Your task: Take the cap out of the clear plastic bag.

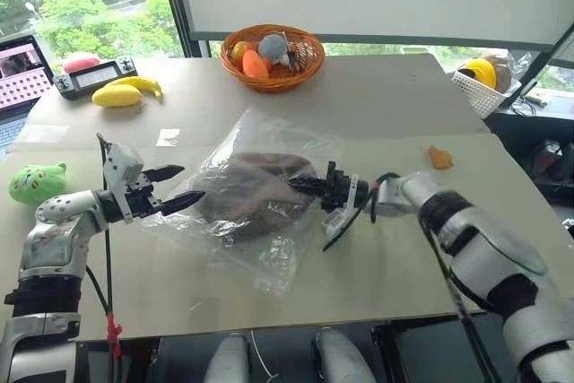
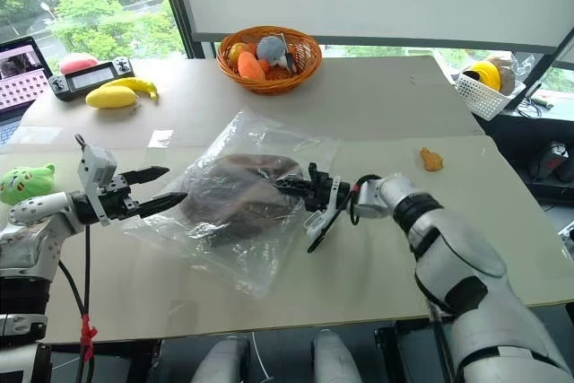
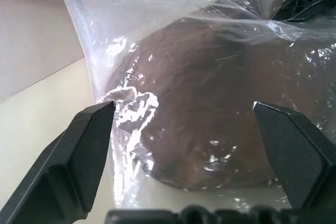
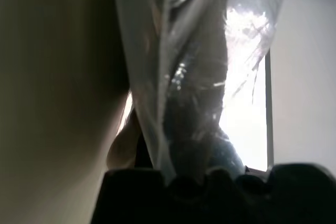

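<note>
The clear plastic bag [image 1: 269,136] lies crinkled in the middle of the table, with the dark brown cap [image 1: 256,190] inside it. My left gripper [image 1: 191,182] hovers open at the bag's left edge, pointing at the cap; in the left wrist view its fingers [image 3: 89,145] stand wide apart on either side of the cap [image 3: 210,103] behind the film. My right gripper [image 1: 300,183] comes in level from the right and is shut at the bag's right side. In the right wrist view a fold of the bag [image 4: 199,51] runs down into its jaws.
A wicker basket [image 1: 272,56] of toys stands at the back centre. A banana [image 1: 139,83], a game controller [image 1: 94,76] and a laptop [image 1: 20,73] lie back left, a green plush [image 1: 38,182] at the left edge. A small orange lump [image 1: 439,158] and a white basket [image 1: 484,87] sit to the right.
</note>
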Robot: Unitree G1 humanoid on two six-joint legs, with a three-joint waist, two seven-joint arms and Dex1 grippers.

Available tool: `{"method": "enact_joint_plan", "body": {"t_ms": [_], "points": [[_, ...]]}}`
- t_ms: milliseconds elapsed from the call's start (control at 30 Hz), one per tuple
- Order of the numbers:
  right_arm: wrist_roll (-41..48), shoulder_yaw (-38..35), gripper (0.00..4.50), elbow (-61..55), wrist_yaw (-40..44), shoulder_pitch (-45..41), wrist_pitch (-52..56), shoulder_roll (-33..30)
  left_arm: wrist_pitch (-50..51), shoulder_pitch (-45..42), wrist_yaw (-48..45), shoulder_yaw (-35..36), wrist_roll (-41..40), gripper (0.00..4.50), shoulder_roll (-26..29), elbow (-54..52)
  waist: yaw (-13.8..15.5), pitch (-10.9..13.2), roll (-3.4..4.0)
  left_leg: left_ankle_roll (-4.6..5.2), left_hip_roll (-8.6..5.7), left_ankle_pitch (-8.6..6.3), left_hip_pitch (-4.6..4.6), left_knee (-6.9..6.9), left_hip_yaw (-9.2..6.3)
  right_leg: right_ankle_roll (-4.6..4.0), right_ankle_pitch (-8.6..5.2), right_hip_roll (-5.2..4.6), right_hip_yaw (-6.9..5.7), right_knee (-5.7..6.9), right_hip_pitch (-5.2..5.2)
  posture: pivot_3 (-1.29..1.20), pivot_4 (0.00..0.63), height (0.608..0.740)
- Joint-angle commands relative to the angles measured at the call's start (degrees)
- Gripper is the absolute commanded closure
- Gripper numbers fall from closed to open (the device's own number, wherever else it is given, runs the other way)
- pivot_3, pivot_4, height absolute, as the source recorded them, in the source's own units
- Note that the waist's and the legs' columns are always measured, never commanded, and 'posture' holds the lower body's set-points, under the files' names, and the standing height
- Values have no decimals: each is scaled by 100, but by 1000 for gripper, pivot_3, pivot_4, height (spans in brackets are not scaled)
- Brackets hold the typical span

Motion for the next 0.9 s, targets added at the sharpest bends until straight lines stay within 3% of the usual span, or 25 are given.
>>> {"method": "enact_joint_plan", "body": {"t_ms": [33,267,333,500,767,800,900], "points": [[-672,624,4468,678,-627,-302,462,285,-68,-108,-64,47,-5,0,83,-52,-4,0,0,0,0,0,0,-2,0,-1,0,0,0,1,0,0,150,735],[-319,520,4468,1375,-278,-582,931,776,13,-30,-111,70,-27,0,142,-128,-13,0,0,0,1,0,16,4,0,-3,1,1,0,12,12,0,150,735],[97,191,4468,1487,274,-555,832,857,36,-13,-122,77,-35,0,156,-146,-18,0,0,1,4,1,25,3,0,-7,3,5,1,15,16,0,150,735],[633,-205,2962,1540,1092,-485,686,839,47,-1,-125,86,-41,0,163,-156,-83,0,0,2,8,2,25,3,-1,-10,6,10,1,19,13,0,150,735],[465,-43,299,1365,617,-493,879,739,6,-101,-158,20,2,0,124,-42,-158,1,2,2,7,1,15,-8,-2,-10,5,8,1,15,2,0,150,735],[417,-2,85,1363,560,-497,959,743,3,-111,-158,10,6,0,115,-35,-157,1,2,2,7,1,14,-8,-2,-10,5,8,1,15,1,0,150,735],[431,6,85,1473,916,-460,1217,667,0,-156,-153,-27,14,0,75,-14,-155,1,2,2,6,1,15,-7,-2,-10,5,8,1,15,2,0,150,735]]}}
